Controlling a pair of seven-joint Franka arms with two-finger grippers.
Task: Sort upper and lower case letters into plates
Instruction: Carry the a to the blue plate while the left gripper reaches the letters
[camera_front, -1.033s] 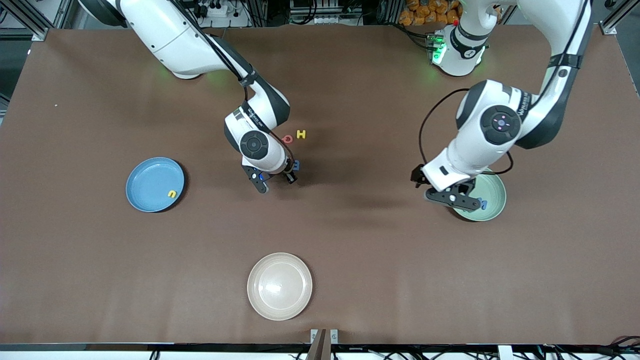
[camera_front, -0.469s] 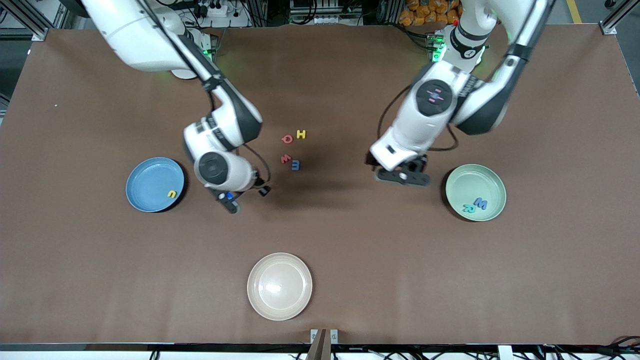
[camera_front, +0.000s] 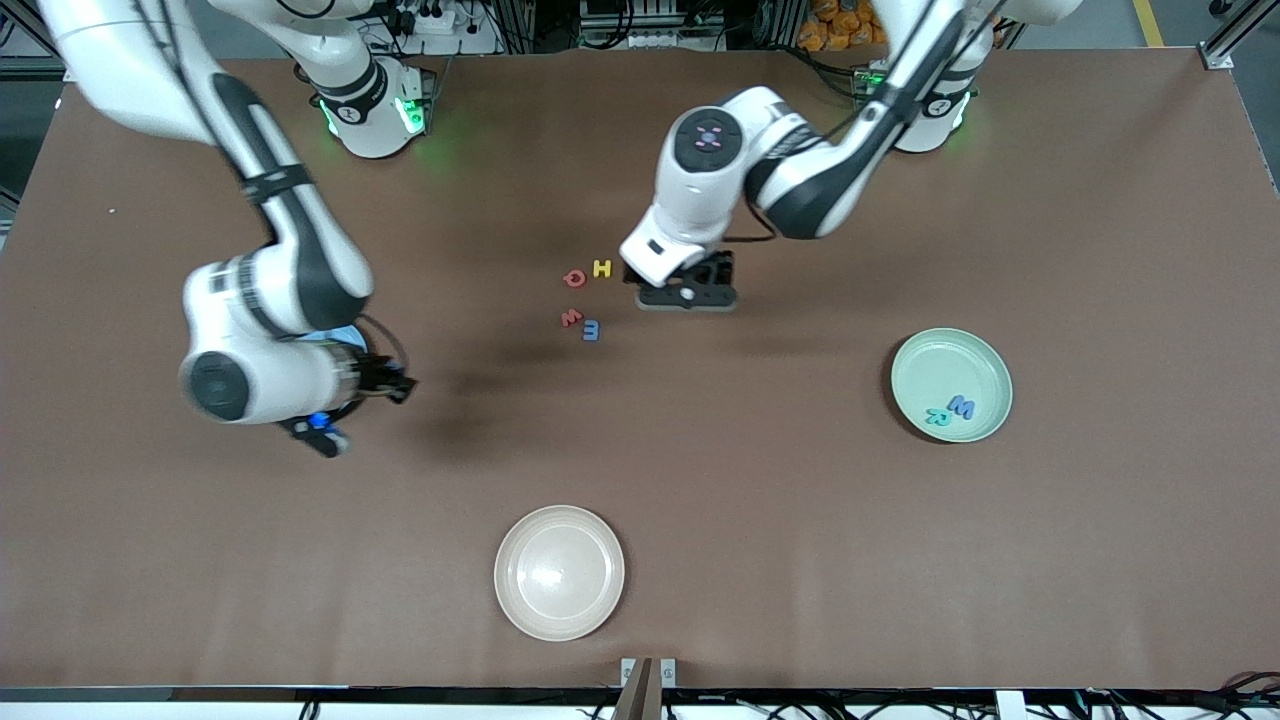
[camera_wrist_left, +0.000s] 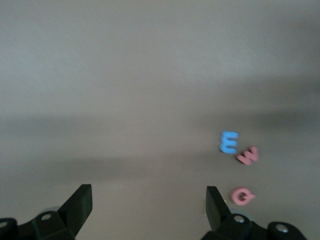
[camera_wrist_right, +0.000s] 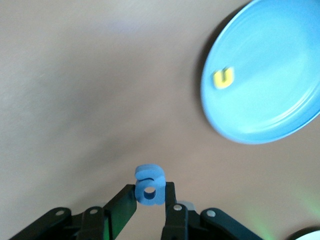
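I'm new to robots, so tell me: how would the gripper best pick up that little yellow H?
Probably from straight above. The yellow H lies flat on the table, so its outer edges are the easiest part to pinch. The red letter sits close beside it, so the open left gripper should place its fingers on the sides clear of that neighbour.

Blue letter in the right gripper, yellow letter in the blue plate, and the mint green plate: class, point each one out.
blue letter (camera_wrist_right: 149, 186): right wrist view, its middle, above the hole.
yellow letter (camera_wrist_right: 223, 78): right wrist view, its centre.
mint green plate (camera_front: 935, 365): front view, bare inner floor.
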